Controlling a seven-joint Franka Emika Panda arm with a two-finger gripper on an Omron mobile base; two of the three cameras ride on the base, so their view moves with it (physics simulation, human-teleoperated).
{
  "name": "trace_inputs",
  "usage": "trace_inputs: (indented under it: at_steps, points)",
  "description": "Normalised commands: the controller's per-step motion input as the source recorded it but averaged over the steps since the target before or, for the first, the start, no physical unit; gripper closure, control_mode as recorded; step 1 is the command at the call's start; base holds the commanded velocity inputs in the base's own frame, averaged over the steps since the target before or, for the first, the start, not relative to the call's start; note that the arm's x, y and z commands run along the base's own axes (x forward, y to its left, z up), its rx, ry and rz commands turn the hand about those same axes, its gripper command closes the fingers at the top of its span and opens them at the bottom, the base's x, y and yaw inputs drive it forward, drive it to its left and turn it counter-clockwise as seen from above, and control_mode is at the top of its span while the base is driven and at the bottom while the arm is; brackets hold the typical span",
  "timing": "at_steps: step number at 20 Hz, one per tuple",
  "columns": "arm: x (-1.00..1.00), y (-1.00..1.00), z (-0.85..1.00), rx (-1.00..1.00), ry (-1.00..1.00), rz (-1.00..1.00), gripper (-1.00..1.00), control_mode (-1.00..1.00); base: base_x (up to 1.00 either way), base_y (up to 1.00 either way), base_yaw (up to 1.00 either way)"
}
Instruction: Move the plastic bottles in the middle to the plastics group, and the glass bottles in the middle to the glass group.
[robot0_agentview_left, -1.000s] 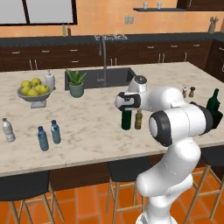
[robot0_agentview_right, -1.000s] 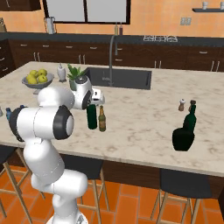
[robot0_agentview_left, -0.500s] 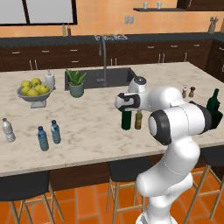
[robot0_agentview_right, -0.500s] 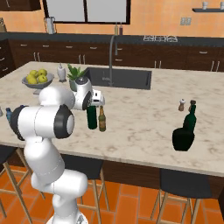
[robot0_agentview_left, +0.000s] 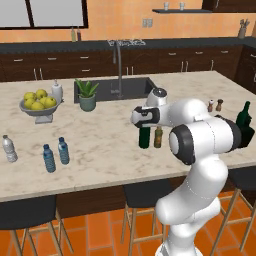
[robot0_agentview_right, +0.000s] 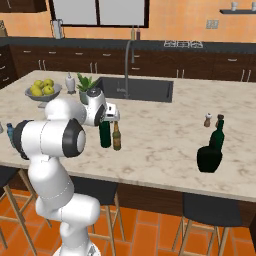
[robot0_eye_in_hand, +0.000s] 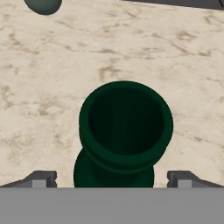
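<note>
The tall dark green wine bottle (robot0_agentview_left: 144, 138) stands upright mid-counter, with the shorter amber bottle (robot0_agentview_left: 158, 137) touching or nearly touching its right side. My gripper (robot0_agentview_left: 142, 116) hovers right over the green bottle's neck. In the hand view I look straight down into the green bottle's mouth (robot0_eye_in_hand: 125, 127); my gripper (robot0_eye_in_hand: 112, 179) is open, one fingertip (robot0_eye_in_hand: 41, 178) on each side of the neck, neither touching it. The right base view shows the green bottle (robot0_agentview_right: 104, 135) and the amber bottle (robot0_agentview_right: 117, 137) under the gripper (robot0_agentview_right: 111, 116). Two blue-tinted bottles (robot0_agentview_left: 48, 159) (robot0_agentview_left: 63, 150) and a clear white-capped bottle (robot0_agentview_left: 8, 148) stand at the left. The squat green bottle (robot0_agentview_right: 209, 159) and the tall-necked one (robot0_agentview_right: 217, 134) stand at the right.
Salt and pepper shakers (robot0_agentview_left: 214, 105) stand behind the glass group. A fruit bowl (robot0_agentview_left: 37, 108), a white dispenser (robot0_agentview_left: 57, 91) and a potted plant (robot0_agentview_left: 87, 95) sit at the back left beside the sink (robot0_agentview_left: 117, 87). Stools line the counter's near edge.
</note>
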Motion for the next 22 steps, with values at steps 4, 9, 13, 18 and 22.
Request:
trace_inputs:
  at_steps: [4,9,13,18,22]
  points:
    - [0.0,0.0,0.0,0.0,-0.01,0.0,-1.0,-1.0,0.0,0.0,0.0]
    - [0.0,0.0,0.0,0.0,0.0,0.0,1.0,-1.0,0.0,0.0,0.0]
    - [0.0,0.0,0.0,0.0,0.0,0.0,1.0,-1.0,0.0,0.0,0.0]
    - [-0.17,0.0,0.01,0.0,0.0,0.0,1.0,-1.0,0.0,0.0,0.0]
    - [-0.58,0.02,0.26,0.0,0.0,0.03,1.0,-1.0,0.0,0.0,0.0]
